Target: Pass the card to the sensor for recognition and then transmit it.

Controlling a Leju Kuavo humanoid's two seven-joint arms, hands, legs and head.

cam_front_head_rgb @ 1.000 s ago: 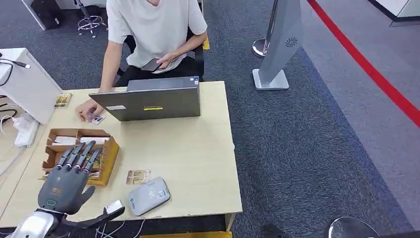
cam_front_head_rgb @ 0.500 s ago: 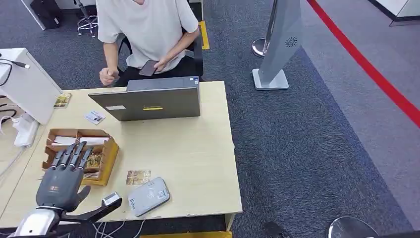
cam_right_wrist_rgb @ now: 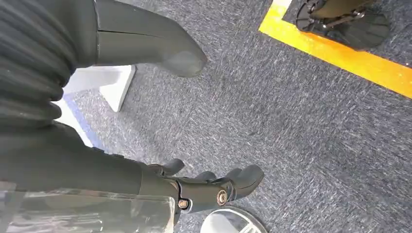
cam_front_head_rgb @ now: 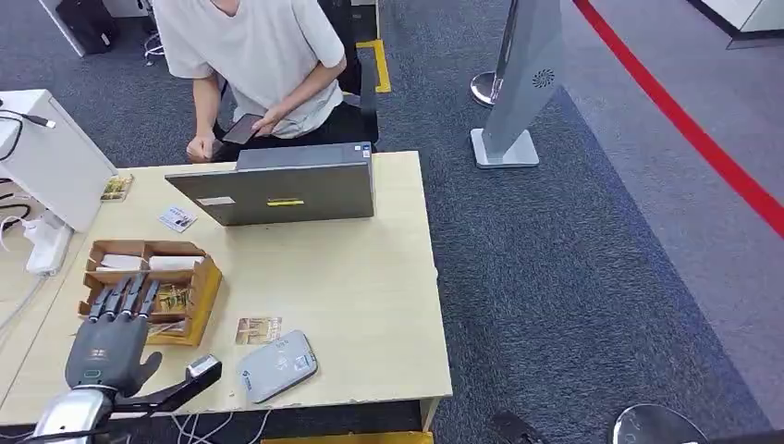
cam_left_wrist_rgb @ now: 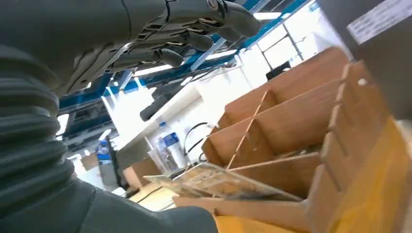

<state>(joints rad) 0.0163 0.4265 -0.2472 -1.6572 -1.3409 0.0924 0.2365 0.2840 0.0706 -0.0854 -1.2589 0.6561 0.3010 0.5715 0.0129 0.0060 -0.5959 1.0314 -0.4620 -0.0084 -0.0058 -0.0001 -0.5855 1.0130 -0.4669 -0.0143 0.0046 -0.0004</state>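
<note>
Fingers apart, left hand [cam_front_head_rgb: 109,344] is hovering empty at the table's [cam_front_head_rgb: 370,305] near edge beside the wooden tray [cam_front_head_rgb: 205,289]; right hand [cam_right_wrist_rgb: 204,187] is hanging open over carpet.

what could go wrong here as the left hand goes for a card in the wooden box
The left hand hovers open over the wooden box, whose front compartment holds loosely stacked cards; its fingers might drag out several or tip the box. A card already lies touching the grey sensor, so a second one could be read wrongly. The wrist camera is close to the sensor and may nudge it.
</note>
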